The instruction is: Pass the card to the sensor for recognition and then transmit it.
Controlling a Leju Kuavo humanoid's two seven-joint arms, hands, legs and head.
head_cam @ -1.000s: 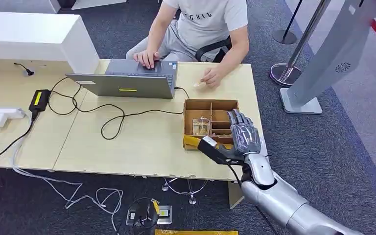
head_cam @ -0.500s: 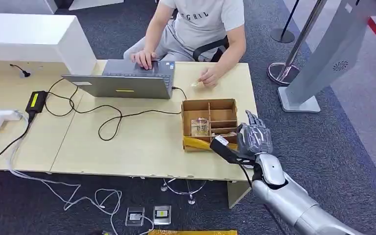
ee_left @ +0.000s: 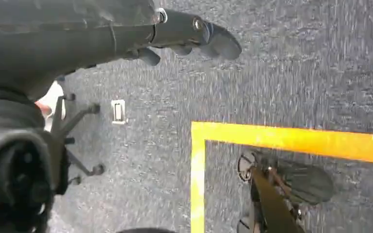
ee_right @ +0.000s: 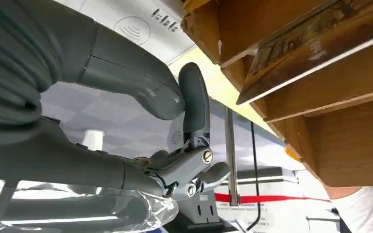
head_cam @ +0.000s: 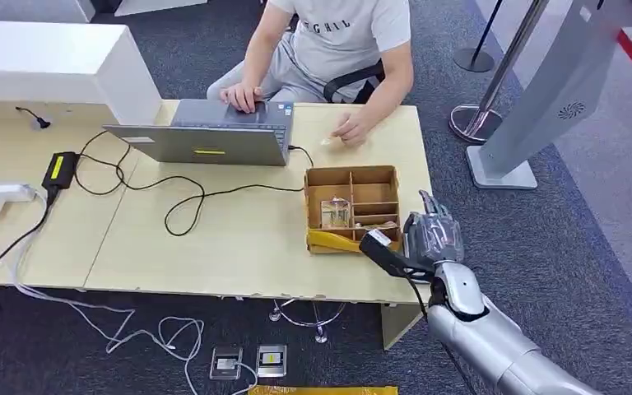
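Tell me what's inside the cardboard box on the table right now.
The cardboard box is split by dividers into compartments. One card stands in a left compartment. The right hand sits beside the box's right edge, holding nothing; the front wall hides the nearest compartments' floors.

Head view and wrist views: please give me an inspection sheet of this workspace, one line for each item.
Surface: light wooden table, mostly bare in front.
Job's things: cardboard divided box near the table's right edge; a card stands in a compartment; white card sensor on the table by the right hand.
Clutter: open laptop, black power adapter, white power strip.
Hands: right hand beside the box, holding nothing; left hand hangs over the floor, state unclear.
Cables: black cable looped across the table; white cables on the floor.
Surroundings: seated person typing; grey carpet; stanchion base.
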